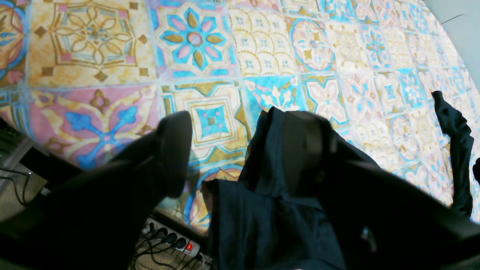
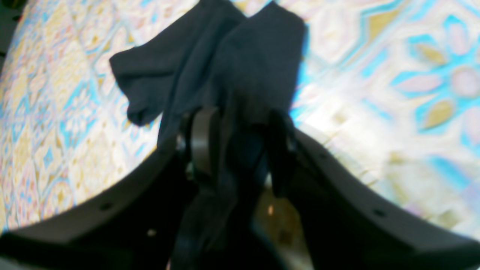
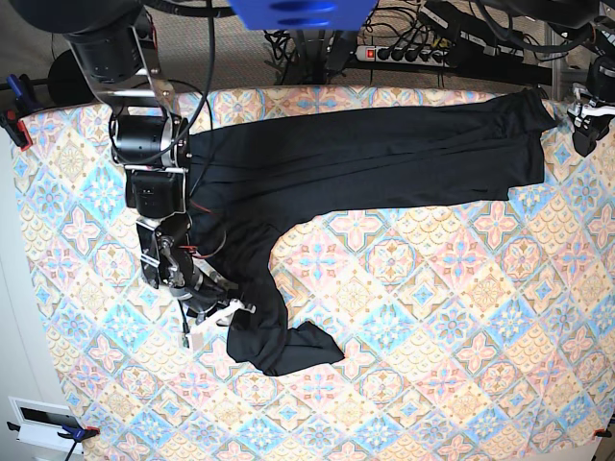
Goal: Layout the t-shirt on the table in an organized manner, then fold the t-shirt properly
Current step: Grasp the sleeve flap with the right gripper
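Note:
The black t-shirt [image 3: 365, 158] lies stretched in a long band along the far edge of the patterned table [image 3: 432, 317], and one end curves down toward the front left. My left gripper [image 3: 583, 123] is at the far right corner by the shirt's end. In the left wrist view the left gripper [image 1: 240, 123] is open, and the t-shirt [image 1: 262, 210] lies on the table below it. My right gripper [image 3: 216, 305] is at the shirt's lower left part. In the right wrist view the right gripper [image 2: 240, 123] is part open around a bunch of the t-shirt [image 2: 240, 56].
A power strip [image 3: 404, 53] with cables lies on the floor beyond the table's far edge, and the same power strip [image 1: 176, 242] shows under my left gripper. Clamps [image 3: 14, 106] hold the cloth at the table's left corners.

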Motion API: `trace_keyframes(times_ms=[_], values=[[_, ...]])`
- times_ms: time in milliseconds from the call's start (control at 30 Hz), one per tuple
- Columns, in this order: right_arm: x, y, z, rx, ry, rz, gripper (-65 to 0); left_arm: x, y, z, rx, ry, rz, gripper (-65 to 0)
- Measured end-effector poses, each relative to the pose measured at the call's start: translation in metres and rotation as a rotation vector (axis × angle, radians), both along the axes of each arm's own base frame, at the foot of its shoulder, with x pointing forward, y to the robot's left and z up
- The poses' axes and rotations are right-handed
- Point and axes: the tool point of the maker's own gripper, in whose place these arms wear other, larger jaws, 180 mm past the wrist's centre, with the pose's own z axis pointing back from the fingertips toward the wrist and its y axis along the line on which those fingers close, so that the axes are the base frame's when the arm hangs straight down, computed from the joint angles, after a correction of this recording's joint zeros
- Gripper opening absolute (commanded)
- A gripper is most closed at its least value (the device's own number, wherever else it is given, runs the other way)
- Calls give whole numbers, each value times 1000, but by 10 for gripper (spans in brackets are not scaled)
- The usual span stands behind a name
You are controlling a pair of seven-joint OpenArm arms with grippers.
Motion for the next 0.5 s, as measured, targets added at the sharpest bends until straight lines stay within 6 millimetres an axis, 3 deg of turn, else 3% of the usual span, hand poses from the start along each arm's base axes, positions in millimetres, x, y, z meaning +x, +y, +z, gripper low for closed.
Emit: trace_keyframes(times_ms=[233, 500], values=[[-3, -9, -8, -121, 8, 44, -444, 0, 1, 1, 2, 0, -1, -273], [-6, -7, -11, -126, 14, 52, -444, 0, 1, 1, 4, -2, 1, -273]])
